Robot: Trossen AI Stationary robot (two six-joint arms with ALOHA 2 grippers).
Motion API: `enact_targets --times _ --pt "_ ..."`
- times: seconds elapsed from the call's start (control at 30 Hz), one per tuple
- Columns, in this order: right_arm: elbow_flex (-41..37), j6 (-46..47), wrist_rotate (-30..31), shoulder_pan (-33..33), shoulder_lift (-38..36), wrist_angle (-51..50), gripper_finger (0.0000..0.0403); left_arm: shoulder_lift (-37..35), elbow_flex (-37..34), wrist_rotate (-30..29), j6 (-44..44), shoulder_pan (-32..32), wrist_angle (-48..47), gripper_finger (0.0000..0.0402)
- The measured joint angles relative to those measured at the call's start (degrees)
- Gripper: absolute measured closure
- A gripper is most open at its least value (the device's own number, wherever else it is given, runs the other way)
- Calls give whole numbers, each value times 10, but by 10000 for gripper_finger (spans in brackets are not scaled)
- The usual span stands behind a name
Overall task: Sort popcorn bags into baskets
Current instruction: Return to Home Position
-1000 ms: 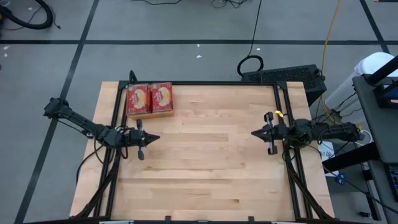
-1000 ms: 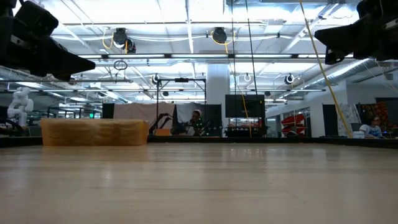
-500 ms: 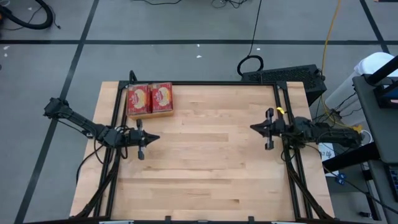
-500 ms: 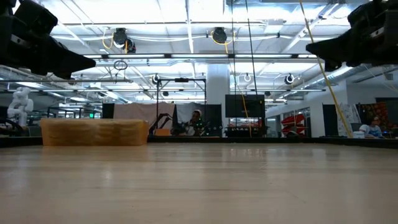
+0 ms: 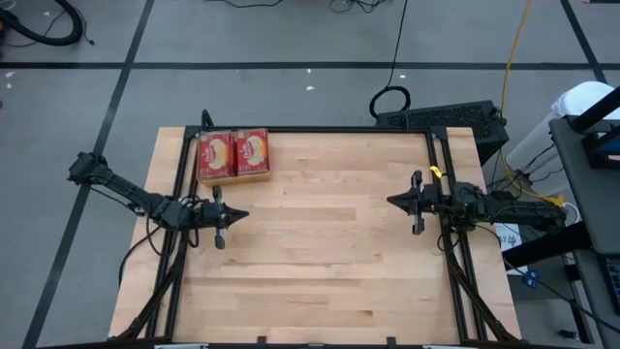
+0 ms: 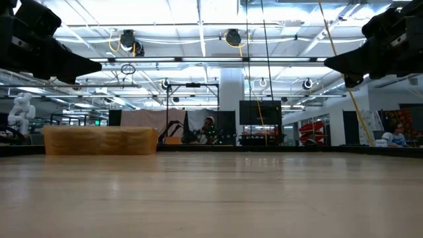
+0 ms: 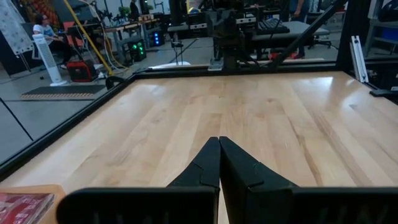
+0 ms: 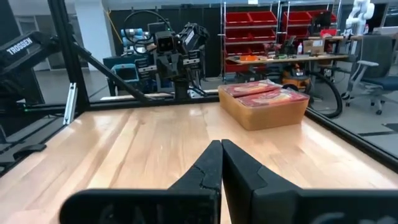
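Observation:
The orange basket (image 5: 233,158) sits at the table's far left corner, and red popcorn bags (image 5: 252,150) lie side by side in it, filling it to the rim. It also shows as the basket (image 8: 268,107) with bags (image 8: 258,90) on top, and as a tan block (image 6: 100,140) in the low view. My left gripper (image 5: 242,215) hovers shut above the table's left side, just nearer than the basket. My right gripper (image 5: 390,202) hovers shut above the right side. Both point toward the table's middle.
A black metal frame (image 5: 181,174) runs along the table's left, far and right edges. The wooden top (image 5: 320,242) between the two grippers is bare. Beyond the table stand shelves, equipment and seated people (image 6: 397,135).
My right gripper has drifted slightly toward the table's far edge and left, staying shut. In the low view it has sunk a little. My left arm has kept still.

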Motion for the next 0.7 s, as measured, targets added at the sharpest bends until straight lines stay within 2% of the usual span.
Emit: enact_targets --times 0.47,0.6,0.7 --pt "0 2 3 0 2 0 403 0 0 0 11 0 5 398" --pt "0 13 -38 0 3 3 403 -1 0 8 7 -3 42 398" --pt "0 6 -54 0 3 13 403 -2 0 38 29 -5 48 398"
